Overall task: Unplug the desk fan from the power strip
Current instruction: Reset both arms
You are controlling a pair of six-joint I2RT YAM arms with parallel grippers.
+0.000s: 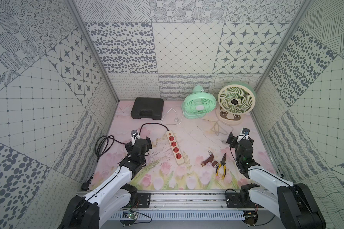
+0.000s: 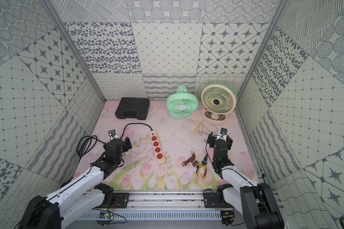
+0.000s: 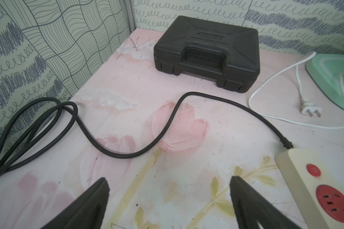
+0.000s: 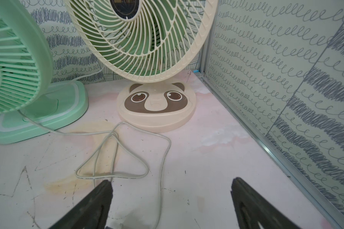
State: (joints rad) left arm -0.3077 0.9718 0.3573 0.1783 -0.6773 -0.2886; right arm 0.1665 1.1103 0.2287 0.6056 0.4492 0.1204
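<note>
Top views show the power strip (image 1: 174, 147) at the desk (image 1: 199, 138) centre, sockets empty, white plug (image 1: 176, 119) loose behind. The job seems done, so left tool (image 3: 169, 180) and right tool (image 4: 172, 181) gape wide, holding nothing.

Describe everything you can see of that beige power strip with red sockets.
The power strip is a long, narrow cream-beige bar, plastic-looking, lying flat and slightly slanted on the flowered table. Four round red sockets sit in a row, all empty, with a small red button at its far end. A black cord leaves that end and coils by the left wall. Nothing else touches it.
</note>
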